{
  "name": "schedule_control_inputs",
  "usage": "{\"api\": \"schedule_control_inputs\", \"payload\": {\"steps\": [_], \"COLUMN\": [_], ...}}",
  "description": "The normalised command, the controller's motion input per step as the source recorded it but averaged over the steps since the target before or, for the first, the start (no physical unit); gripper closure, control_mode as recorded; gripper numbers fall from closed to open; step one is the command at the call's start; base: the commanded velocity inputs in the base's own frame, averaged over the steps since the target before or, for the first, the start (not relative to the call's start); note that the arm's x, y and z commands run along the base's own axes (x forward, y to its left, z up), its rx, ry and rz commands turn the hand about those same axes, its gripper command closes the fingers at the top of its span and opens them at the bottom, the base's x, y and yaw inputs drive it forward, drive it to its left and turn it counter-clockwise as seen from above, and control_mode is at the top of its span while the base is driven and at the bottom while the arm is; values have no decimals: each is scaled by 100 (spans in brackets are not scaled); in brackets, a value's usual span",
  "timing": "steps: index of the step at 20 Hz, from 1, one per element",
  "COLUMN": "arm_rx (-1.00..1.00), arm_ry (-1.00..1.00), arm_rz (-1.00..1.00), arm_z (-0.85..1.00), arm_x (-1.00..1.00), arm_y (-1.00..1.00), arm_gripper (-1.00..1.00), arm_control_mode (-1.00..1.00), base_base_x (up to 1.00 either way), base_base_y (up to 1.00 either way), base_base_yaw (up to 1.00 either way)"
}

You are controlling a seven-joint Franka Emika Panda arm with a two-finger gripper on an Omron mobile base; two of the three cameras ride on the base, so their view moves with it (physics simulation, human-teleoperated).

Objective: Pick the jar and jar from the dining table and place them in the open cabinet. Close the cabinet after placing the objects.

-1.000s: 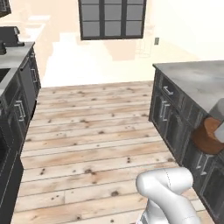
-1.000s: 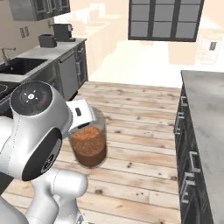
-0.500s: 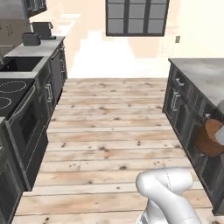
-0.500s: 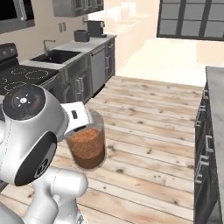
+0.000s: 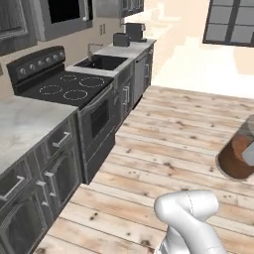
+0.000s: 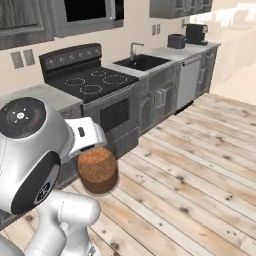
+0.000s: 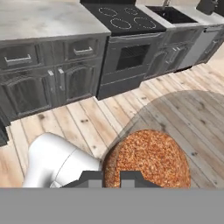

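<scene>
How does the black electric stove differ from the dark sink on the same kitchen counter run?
The black electric stove has a flat top with four white burner rings and a raised back panel of knobs; the dark sink is a recessed basin with a silver faucet behind it. The stove stands nearer the robot, the sink farther along. Both sit between grey countertops.

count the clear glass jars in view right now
1: the clear glass jar with reddish-brown filling, gripped in the gripper above the wooden plank floor, beside the black stove. The second jar isn't in these views.
</scene>
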Motion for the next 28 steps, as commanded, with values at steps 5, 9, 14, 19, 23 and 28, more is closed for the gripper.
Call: {"api": "schedule_control_inputs", "payload": {"steps": [5, 9, 14, 19, 23, 28], "arm_rx": [0, 0, 0, 0, 0, 0], "arm_ry": [0, 0, 0, 0, 0, 0], "arm_rz": [0, 0, 0, 0, 0, 0], "arm_z": [0, 0, 0, 0, 0, 0], "arm_x": [0, 0, 0, 0, 0, 0], "arm_y": [0, 0, 0, 0, 0, 0], "arm_gripper": [100, 100, 100, 100, 100, 100], "arm_control_mode": [100, 100, 100, 100, 100, 100], "base_base_x": [-16, -17, -14, -17, -18, -18], "base_base_y": [25, 21, 13, 3, 0, 0], "base_base_yaw": [70, 71, 68, 59, 49, 38]}}
